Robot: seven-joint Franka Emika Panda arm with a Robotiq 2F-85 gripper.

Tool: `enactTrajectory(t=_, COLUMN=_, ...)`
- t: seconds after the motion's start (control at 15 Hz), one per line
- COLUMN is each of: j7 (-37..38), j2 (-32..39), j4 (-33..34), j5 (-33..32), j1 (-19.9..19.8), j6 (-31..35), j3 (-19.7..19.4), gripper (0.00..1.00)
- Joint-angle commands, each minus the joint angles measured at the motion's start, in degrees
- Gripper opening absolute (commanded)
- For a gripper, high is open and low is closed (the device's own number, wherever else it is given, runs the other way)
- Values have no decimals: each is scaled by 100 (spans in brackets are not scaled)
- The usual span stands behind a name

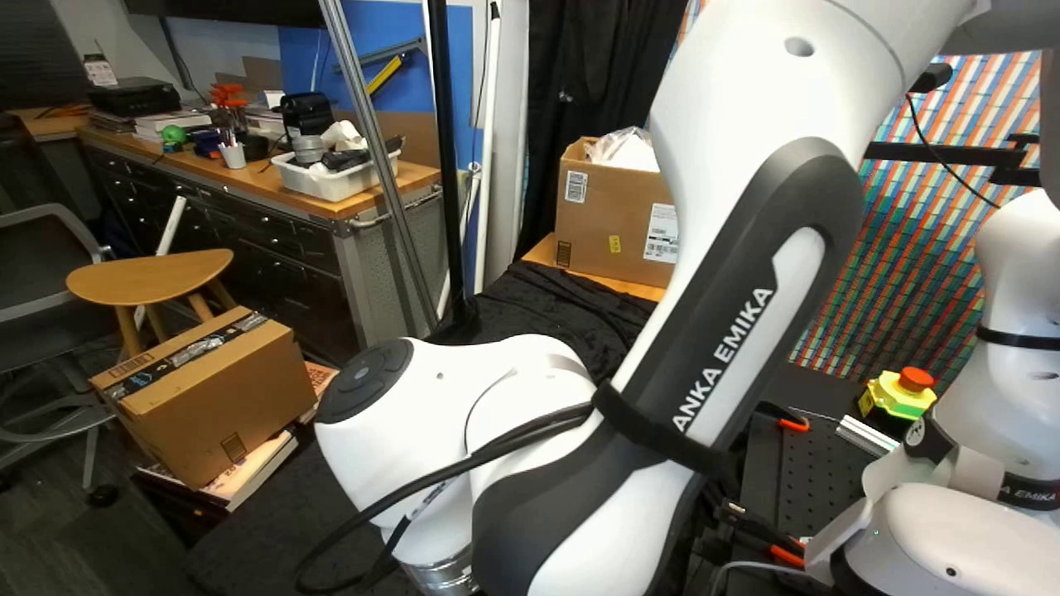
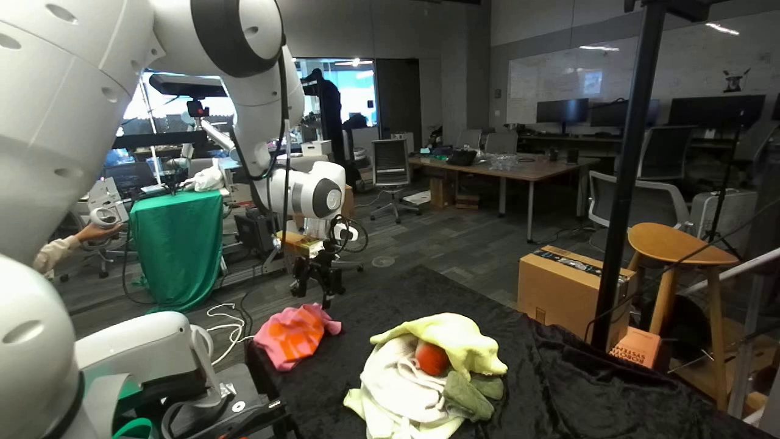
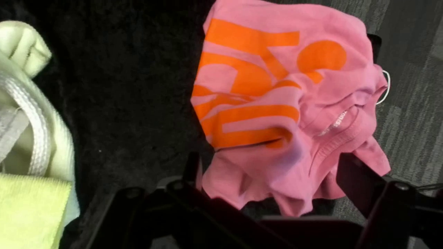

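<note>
The window (image 2: 359, 91) is glowing, a whiteboard (image 2: 548, 76) is catching light, and a table (image 2: 539, 172) is standing on grey carpet (image 2: 439, 238)!

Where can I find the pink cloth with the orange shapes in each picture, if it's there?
In an exterior view: the pink cloth is low, left of the middle, below the gripper.
In an exterior view: not visible; the robot arm fills much of it.
Wrist view: the pink cloth is big, right of the middle, reaching the top edge.
Shared landmark: the black cloth, in all three.
</note>
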Motion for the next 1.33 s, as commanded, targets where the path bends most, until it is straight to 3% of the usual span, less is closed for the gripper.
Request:
enactTrajectory(t=0.0, j7=62, j2=238, j4=168, j5=207, j1=95, j6=20, j3=-98, gripper=100)
enactTrajectory(t=0.67, j7=3, j2=507, j4=243, j5=202, j1=111, j6=-4, j3=-121, gripper=100)
enactTrajectory(t=0.73, j7=-17, j2=490, j4=230, j5=210, j1=101, j6=-24, j3=-111, gripper=84)
enactTrajectory(t=0.8, j7=-14, j2=480, j4=225, j5=200, j1=107, j6=-34, j3=-114, gripper=75)
enactTrajectory(t=1.27, j7=85, j2=433, j4=211, j5=160, j1=143, j6=-23, j3=-178, gripper=19)
